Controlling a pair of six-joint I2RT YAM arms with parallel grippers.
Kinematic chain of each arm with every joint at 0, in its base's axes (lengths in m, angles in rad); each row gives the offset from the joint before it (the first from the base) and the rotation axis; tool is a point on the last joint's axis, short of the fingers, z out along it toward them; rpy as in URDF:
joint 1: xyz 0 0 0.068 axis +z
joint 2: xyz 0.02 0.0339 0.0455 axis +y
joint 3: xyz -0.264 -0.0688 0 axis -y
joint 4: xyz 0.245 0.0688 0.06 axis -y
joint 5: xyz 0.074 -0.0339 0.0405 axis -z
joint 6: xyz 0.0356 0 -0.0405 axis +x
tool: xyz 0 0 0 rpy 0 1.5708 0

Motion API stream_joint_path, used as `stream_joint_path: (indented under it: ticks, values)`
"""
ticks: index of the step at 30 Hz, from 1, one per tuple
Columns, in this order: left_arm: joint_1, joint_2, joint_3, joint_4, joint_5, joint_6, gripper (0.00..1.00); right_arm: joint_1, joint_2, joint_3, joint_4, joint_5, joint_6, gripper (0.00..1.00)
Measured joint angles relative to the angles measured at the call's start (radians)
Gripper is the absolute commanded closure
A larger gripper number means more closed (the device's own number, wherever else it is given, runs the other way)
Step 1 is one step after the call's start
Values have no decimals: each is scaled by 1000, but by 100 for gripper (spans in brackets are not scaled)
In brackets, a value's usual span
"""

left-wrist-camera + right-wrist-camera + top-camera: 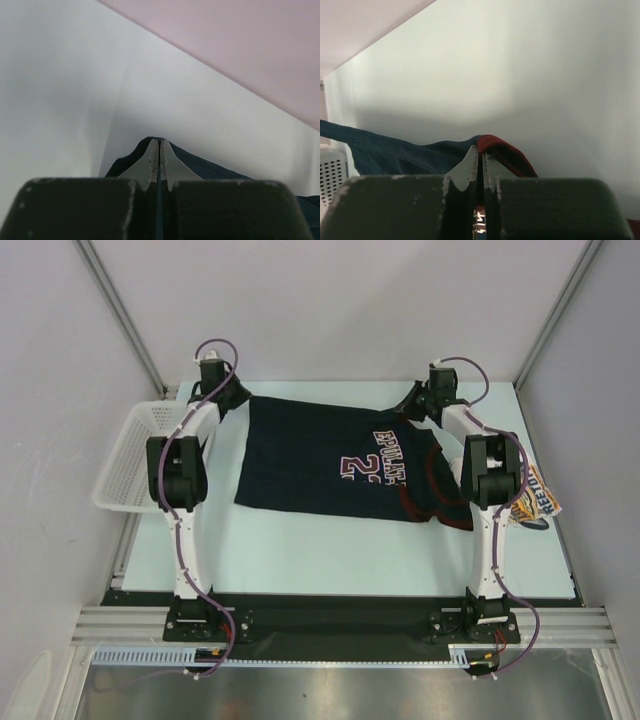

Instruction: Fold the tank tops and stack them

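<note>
Pale table [330, 540] | navy red-trimmed cloth tank top [310, 460] | left gripper [159, 148] pinches its 10 o'clock corner | right gripper [480, 151] pinches 2 o'clock trim

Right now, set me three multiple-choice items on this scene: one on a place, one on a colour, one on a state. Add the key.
1. Where does the white basket sit?
A. at the left edge of the table
B. at its right edge
C. on the cloth

2. What colour is the trim of the navy tank top?
A. yellow
B. dark red
C. green

3. How is the left gripper?
A. wide open in the air
B. shut on the navy tank top
C. shut on the basket

Answers:
1 A, the top view shows it left of the cloth.
2 B, the right wrist view shows red edging on navy cloth.
3 B, its fingers meet with navy cloth pinched between them.
</note>
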Motion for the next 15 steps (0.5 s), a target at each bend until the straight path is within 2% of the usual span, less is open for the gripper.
stream_joint_path:
  ticks: [6,11,13,15]
  values:
    - [0,27,40,40,51,-39,100,-19,15,6,26,-49,35,97]
    - [0,27,41,51,76,-52,100,-22,15,6,50,-74,42,88]
    - [0,27,40,54,82,-53,100,-22,15,6,53,-78,42,90]
    - [0,22,27,65,87,-53,100,-23,14,2,58,-81,41,99]
